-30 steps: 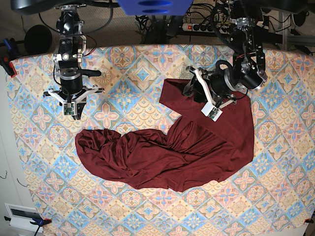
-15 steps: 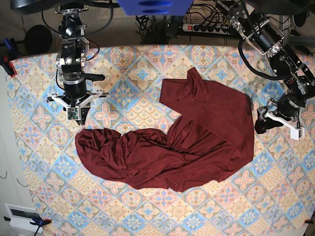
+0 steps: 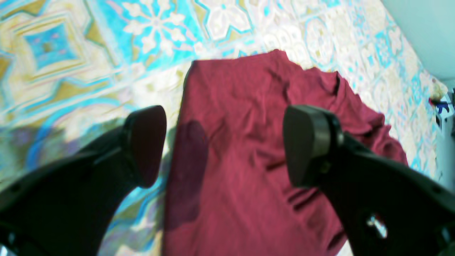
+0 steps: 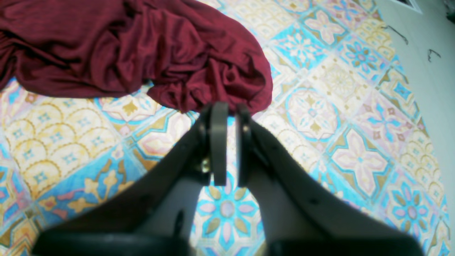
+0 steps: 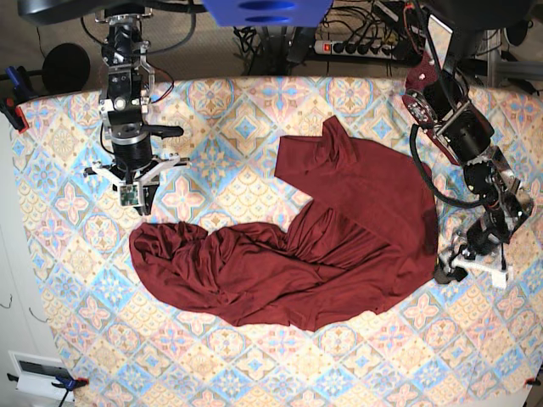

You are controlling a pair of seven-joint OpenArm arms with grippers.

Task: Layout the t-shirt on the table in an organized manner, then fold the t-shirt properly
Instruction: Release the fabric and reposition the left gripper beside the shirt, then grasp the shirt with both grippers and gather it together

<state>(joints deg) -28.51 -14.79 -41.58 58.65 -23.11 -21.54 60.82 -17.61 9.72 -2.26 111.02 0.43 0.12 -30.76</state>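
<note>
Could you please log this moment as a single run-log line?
t-shirt: crumpled on table, unfolded | left gripper: open, above shirt's edge | right gripper: shut, empty, beside bunched end

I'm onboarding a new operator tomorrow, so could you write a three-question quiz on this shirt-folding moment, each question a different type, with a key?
1. True or false: the left gripper is shut on the t-shirt.
2. Multiple choice: the right gripper is (A) open over the shirt, (B) shut above bare table just short of the shirt's bunched end, (C) out of view.
3. Fill in: the shirt lies ____ on the table, not yet spread flat.

Key:
1. False; its jaws stand wide apart, over the shirt's edge.
2. B
3. crumpled
</note>
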